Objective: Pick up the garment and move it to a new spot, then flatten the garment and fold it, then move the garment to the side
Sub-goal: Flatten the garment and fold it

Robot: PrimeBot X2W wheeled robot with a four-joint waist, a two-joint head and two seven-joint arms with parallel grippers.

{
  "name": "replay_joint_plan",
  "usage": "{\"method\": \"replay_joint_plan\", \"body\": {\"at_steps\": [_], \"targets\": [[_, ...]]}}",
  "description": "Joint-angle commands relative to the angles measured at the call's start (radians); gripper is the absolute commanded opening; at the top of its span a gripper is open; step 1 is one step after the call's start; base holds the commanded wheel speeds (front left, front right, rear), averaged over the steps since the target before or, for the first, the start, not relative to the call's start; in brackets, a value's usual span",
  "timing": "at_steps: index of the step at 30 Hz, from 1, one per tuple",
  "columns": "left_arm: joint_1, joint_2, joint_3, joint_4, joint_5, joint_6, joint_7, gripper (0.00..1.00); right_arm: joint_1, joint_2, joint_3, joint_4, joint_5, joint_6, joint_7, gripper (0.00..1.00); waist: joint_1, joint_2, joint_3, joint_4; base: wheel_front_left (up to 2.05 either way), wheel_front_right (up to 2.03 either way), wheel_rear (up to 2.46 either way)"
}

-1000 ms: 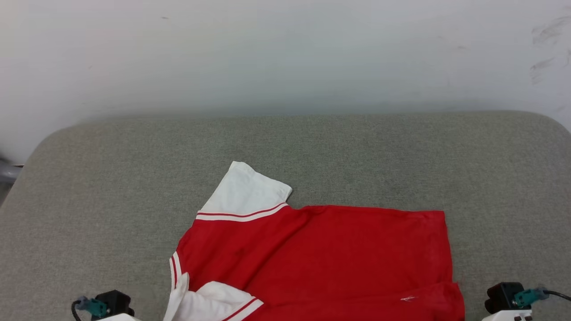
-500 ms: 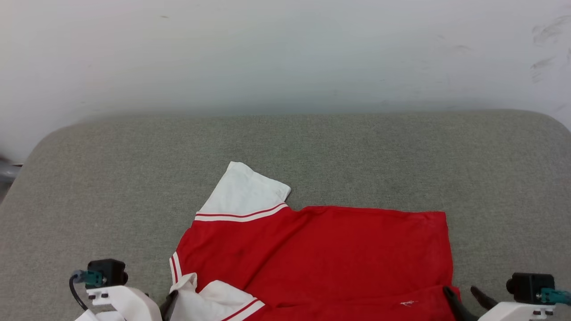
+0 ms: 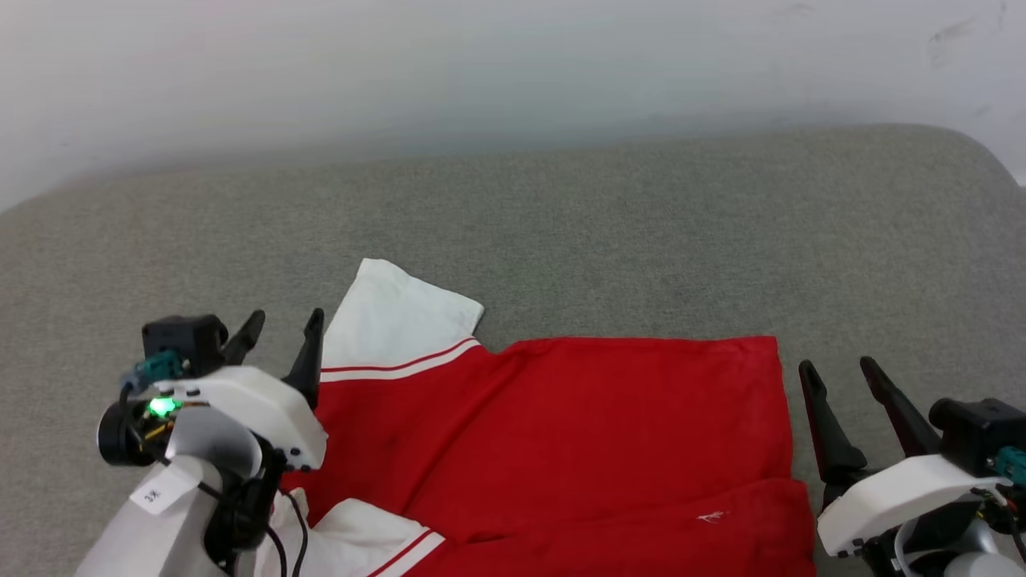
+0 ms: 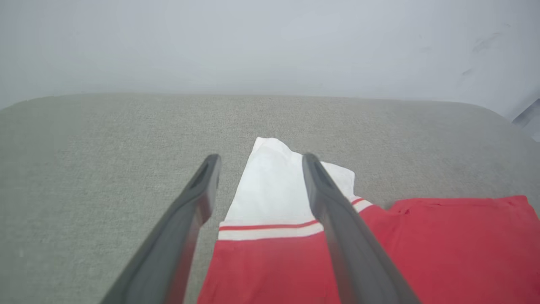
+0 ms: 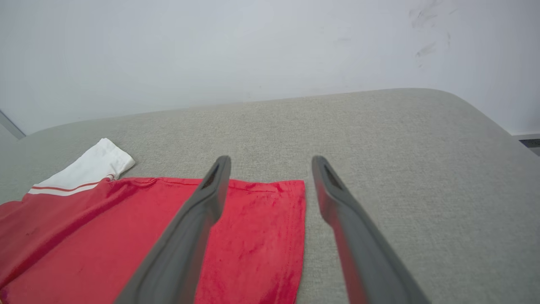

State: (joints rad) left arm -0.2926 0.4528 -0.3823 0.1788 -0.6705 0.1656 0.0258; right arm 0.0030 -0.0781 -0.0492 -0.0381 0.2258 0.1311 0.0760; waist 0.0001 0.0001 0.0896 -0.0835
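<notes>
The garment (image 3: 577,433), red with white panels and red-and-white striped trim, lies folded flat on the grey cushion (image 3: 561,224) near its front edge. A white flap (image 3: 393,320) sticks out at its far left. My left gripper (image 3: 284,327) stands open just left of that flap, holding nothing. My right gripper (image 3: 838,367) is open beside the garment's right edge, also free of it. In the left wrist view the garment (image 4: 379,249) lies under the open left gripper (image 4: 258,157), its white panel between the fingers. In the right wrist view the right gripper (image 5: 271,158) hangs open over the garment's (image 5: 126,236) right hem.
The grey cushion reaches back to a pale wall (image 3: 481,72), and its rounded far right corner (image 3: 962,152) drops off. Bare cushion lies behind the garment and to both sides of it.
Both grippers have opened, let go of the garment's near edge and risen beside it. The head camera has tilted, so the whole scene sits higher in view.
</notes>
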Motion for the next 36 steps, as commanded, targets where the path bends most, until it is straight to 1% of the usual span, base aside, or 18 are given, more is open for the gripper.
{"method": "replay_joint_plan", "body": {"at_steps": [1,5,8,10,11,16,21,24,28,31,32,33,34,36], "targets": [[-0.028,-0.009,0.001,0.013,-0.001,-0.010,-0.005,1.00,-0.019,0.005,-0.001,-0.003,-0.001,-0.001,-0.007,1.00,-0.0001,-0.0001,0.029,-0.026,0.00,0.00,0.00],[-0.140,-0.008,0.008,0.113,-0.015,-0.051,0.011,1.00,-0.057,0.008,0.014,0.010,-0.005,-0.001,-0.014,1.00,-0.0001,-0.0001,0.074,-0.061,0.00,0.00,0.00],[-0.223,0.000,0.011,0.191,-0.044,-0.094,0.068,1.00,-0.086,0.010,0.026,0.014,0.002,-0.001,-0.017,1.00,-0.0001,-0.0001,0.111,-0.089,0.00,0.00,0.00],[-0.279,0.009,0.014,0.241,-0.074,-0.126,0.124,1.00,-0.098,0.011,0.029,0.021,0.007,-0.001,-0.018,1.00,-0.0001,-0.0001,0.136,-0.104,0.00,0.00,0.00],[-0.305,0.013,0.016,0.262,-0.086,-0.134,0.155,1.00,-0.107,0.012,0.033,0.022,0.005,-0.001,-0.021,1.00,-0.0001,-0.0001,0.149,-0.112,0.00,0.00,0.00],[-0.409,0.058,0.007,0.348,-0.148,-0.183,0.362,1.00,-0.134,0.018,0.041,0.038,0.017,-0.001,-0.036,1.00,-0.0001,-0.0001,0.210,-0.147,0.00,0.00,0.00],[-0.483,0.110,-0.007,0.390,-0.173,-0.195,0.527,1.00,-0.162,0.022,0.057,0.066,0.044,-0.001,-0.053,1.00,-0.0001,-0.0001,0.265,-0.180,0.00,0.00,0.00],[-0.514,0.130,-0.018,0.399,-0.187,-0.200,0.611,1.00,-0.173,0.024,0.061,0.087,0.053,-0.001,-0.064,1.00,-0.0001,-0.0001,0.291,-0.195,0.00,0.00,0.00],[-0.515,0.139,-0.051,0.414,-0.202,-0.207,0.733,1.00,-0.189,0.026,0.065,0.111,0.066,-0.001,-0.072,1.00,-0.0001,-0.0001,0.313,-0.211,0.00,0.00,0.00],[-0.490,0.122,-0.084,0.432,-0.222,-0.205,0.830,1.00,-0.195,0.027,0.061,0.131,0.077,-0.001,-0.076,1.00,-0.0001,-0.0001,0.321,-0.216,0.00,0.00,0.00],[-0.477,0.116,-0.096,0.439,-0.225,-0.203,0.861,0.91,-0.196,0.027,0.061,0.135,0.079,-0.001,-0.079,1.00,-0.0001,-0.0001,0.322,-0.218,0.00,0.00,0.00],[-0.469,0.111,-0.105,0.439,-0.227,-0.201,0.879,0.37,-0.198,0.027,0.059,0.141,0.082,-0.001,-0.078,1.00,-0.0001,-0.0001,0.324,-0.219,0.00,0.00,0.00],[-0.465,0.104,-0.107,0.437,-0.233,-0.199,0.886,0.00,-0.201,0.027,0.056,0.148,0.088,-0.001,-0.073,1.00,-0.0001,-0.0001,0.325,-0.220,0.00,0.00,0.00],[-0.461,0.095,-0.111,0.431,-0.234,-0.197,0.882,0.00,-0.216,0.019,0.054,0.155,0.097,-0.001,-0.065,1.00,-0.0001,-0.0001,0.324,-0.218,0.00,0.00,0.00]]}}
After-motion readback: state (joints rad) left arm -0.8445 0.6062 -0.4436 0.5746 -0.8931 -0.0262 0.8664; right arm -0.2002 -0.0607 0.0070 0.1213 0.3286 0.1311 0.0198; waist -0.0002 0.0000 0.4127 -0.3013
